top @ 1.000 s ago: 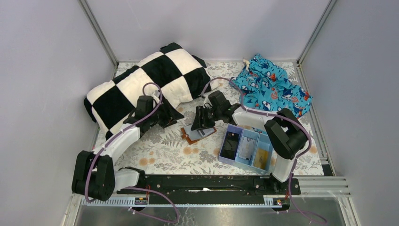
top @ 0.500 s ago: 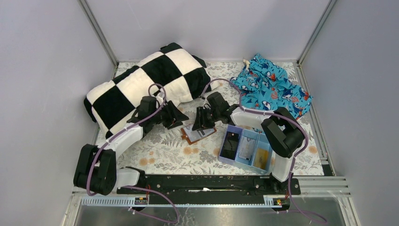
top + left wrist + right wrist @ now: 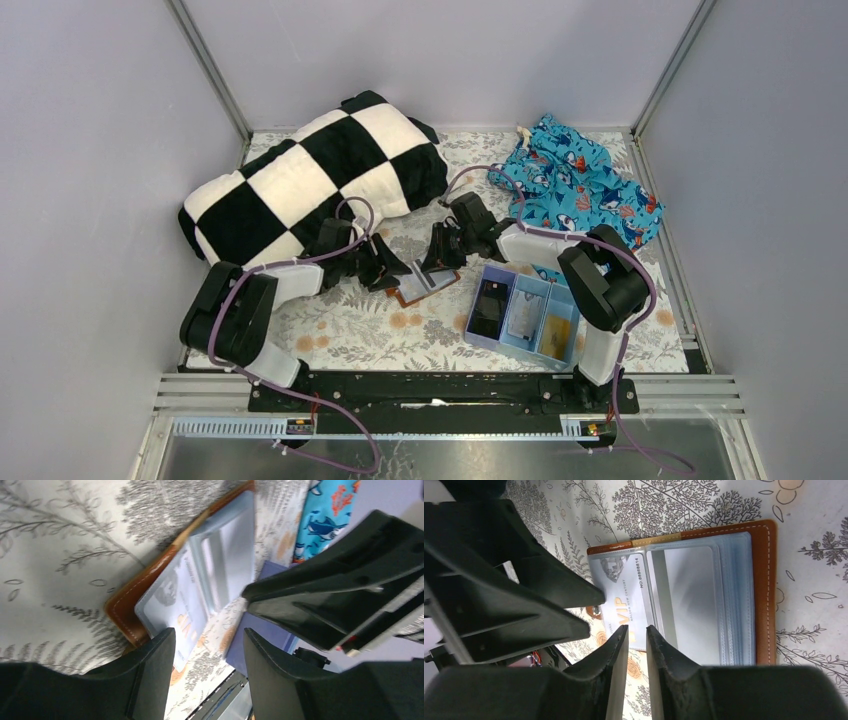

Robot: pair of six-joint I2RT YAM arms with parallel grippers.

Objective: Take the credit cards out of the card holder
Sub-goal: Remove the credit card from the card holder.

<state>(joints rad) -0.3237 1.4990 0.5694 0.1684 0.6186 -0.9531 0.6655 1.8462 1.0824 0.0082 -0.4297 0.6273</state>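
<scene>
right wrist: pale cards lie in open card holder [image 3: 766,580].

Top view: even, diffuse overhead light, sharp throughout, only faint soft shadows on the table [image 3: 340,320] under the arms [image 3: 290,277]. Wrist views: near fingers [image 3: 145,680] dark but in focus (edges clear); pale glare streaks the card holder [image 3: 704,595] pockets.
</scene>
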